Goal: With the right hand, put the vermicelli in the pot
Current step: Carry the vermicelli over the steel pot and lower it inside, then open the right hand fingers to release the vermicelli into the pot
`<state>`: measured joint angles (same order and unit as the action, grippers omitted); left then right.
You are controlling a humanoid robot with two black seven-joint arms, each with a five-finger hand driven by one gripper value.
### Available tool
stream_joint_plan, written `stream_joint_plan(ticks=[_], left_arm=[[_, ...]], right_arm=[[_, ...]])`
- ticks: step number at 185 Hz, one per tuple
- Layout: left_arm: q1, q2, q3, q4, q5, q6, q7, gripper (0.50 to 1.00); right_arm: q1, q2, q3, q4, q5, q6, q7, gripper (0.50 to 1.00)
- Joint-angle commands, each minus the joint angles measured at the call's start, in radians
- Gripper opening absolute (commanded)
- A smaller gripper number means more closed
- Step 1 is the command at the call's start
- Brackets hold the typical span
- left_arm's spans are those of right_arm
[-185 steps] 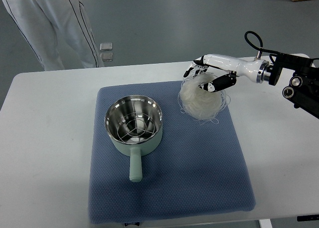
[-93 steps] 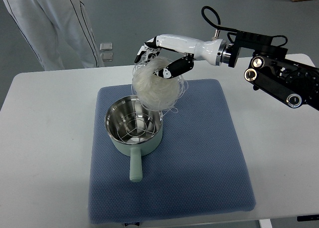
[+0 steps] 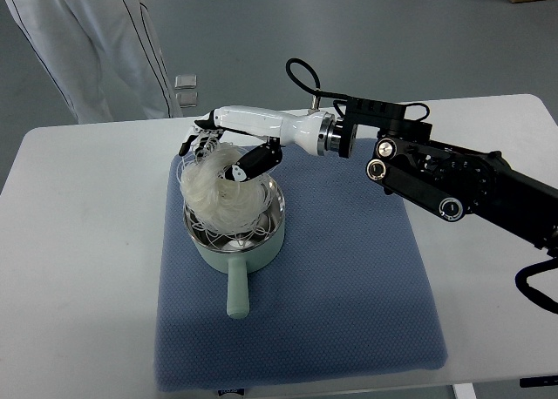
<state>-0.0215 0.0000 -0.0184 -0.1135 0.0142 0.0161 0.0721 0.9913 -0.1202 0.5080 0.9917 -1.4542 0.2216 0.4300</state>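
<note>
We see the right hand (image 3: 228, 151) reaching in over the pot (image 3: 234, 226), its fingers (image 3: 253, 162) curled around the vermicelli (image 3: 222, 190), whose pale bundle hangs over the pot's far-left rim and partly dips inside. The pot sits on the left part of a blue mat (image 3: 349, 277) on the white table (image 3: 78, 242), handle pointing toward the near edge. Beyond the table, far left of the pot, we see a person's legs (image 3: 96, 42) in light clothing.
</note>
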Motion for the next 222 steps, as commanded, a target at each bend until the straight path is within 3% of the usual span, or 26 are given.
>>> stream_joint_plan(ticks=[1,12,36,53,97,120,142,222], left_arm=[[0.000,0.000,0.000,0.000,0.001,0.001,0.000,1.000],[0.000,0.000,0.000,0.000,0.001,0.001,0.000,1.000],[0.000,0.000,0.000,0.000,0.001,0.001,0.000,1.000],[0.000,0.000,0.000,0.000,0.001,-0.001,0.000,1.000],[0.000,0.000,0.000,0.000,0.000,0.001,0.000,1.000],[0.000,0.000,0.000,0.000,0.001,-0.001,0.000,1.000],[0.000,0.000,0.000,0.000,0.001,0.001,0.000,1.000],[0.000,0.000,0.000,0.000,0.001,0.001,0.000,1.000]], right_arm=[[-0.014,0.001,0.000,-0.007,0.000,-0.007,0.000,0.599],[-0.026,0.002,0.000,-0.008,0.000,-0.015,0.000,0.654],[-0.037,0.002,0.000,-0.007,0.000,-0.025,0.000,0.686],[-0.042,0.002,0.001,-0.007,0.001,-0.025,0.000,0.735],[-0.060,0.008,0.001,-0.008,0.000,-0.039,0.000,0.768],[-0.065,0.010,0.001,-0.008,0.000,-0.041,0.000,0.858],[-0.066,0.010,0.000,-0.008,0.001,-0.039,0.000,0.903],[-0.074,0.002,0.010,-0.007,0.008,-0.038,0.001,0.913]])
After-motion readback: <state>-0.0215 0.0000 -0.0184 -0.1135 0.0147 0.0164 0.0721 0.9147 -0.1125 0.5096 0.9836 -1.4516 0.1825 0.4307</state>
